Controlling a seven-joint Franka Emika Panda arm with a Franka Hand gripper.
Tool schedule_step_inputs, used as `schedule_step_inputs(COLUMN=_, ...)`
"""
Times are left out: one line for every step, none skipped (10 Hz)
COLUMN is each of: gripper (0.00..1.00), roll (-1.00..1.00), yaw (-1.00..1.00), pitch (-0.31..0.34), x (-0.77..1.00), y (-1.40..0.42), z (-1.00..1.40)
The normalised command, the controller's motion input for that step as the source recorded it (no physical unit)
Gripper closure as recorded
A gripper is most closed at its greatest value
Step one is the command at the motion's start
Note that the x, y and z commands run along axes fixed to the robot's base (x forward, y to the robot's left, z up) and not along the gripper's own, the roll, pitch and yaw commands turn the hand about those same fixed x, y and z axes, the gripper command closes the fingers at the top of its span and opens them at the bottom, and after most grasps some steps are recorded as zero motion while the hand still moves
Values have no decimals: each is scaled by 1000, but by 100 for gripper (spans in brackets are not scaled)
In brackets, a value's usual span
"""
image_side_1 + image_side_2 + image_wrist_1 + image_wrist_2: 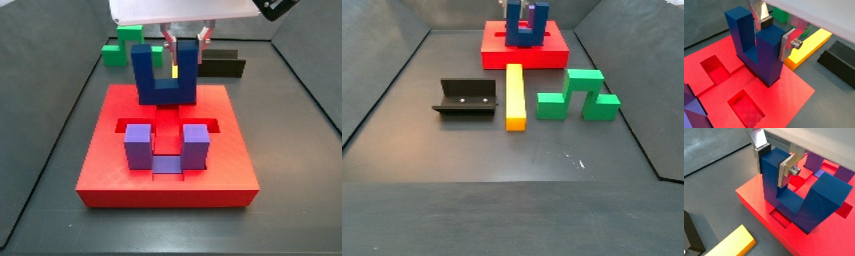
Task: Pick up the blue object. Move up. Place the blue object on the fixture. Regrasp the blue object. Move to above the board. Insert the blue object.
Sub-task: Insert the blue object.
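My gripper point(776, 34) is shut on one upright prong of the dark blue U-shaped object point(764, 60), prongs up. The silver fingers point(787, 170) press that prong from both sides in both wrist views. The blue object's base is down at the top of the red board point(784, 100), over a recess at the board's back part point(167, 180); I cannot tell whether it is seated. In a side view the gripper point(186, 45) is above the board's far end and the blue object point(166, 75) stands upright. The black fixture point(465, 97) stands apart on the floor.
A purple U-shaped block point(167, 150) sits in the board's front recess. A yellow bar point(515, 95) lies on the floor between the fixture and a green stepped block point(580, 95). Dark walls surround the floor.
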Motion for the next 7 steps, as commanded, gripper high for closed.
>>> schedule_step_inputs(gripper=100, roll=-77, yaw=-3, pitch=0, x=0, y=0, z=-31)
schedule_step_inputs(gripper=100, roll=-60, yaw=-51, pitch=0, x=0, y=0, z=-63)
schedule_step_inputs(gripper=100, roll=-63, yaw=-54, pitch=0, x=0, y=0, z=-51)
schedule_step_inputs(gripper=100, roll=-61, yaw=-77, pitch=19, x=0, y=26, z=-54)
schedule_step_inputs(gripper=100, roll=-27, yaw=-157, pitch=60, x=0, y=6, z=-23)
schedule_step_inputs(gripper=100, roll=-59, yaw=-151, pitch=50, x=0, y=29, z=-6)
schedule_step_inputs(gripper=100, roll=-46, yaw=-146, pitch=49, x=0, y=31, z=-11)
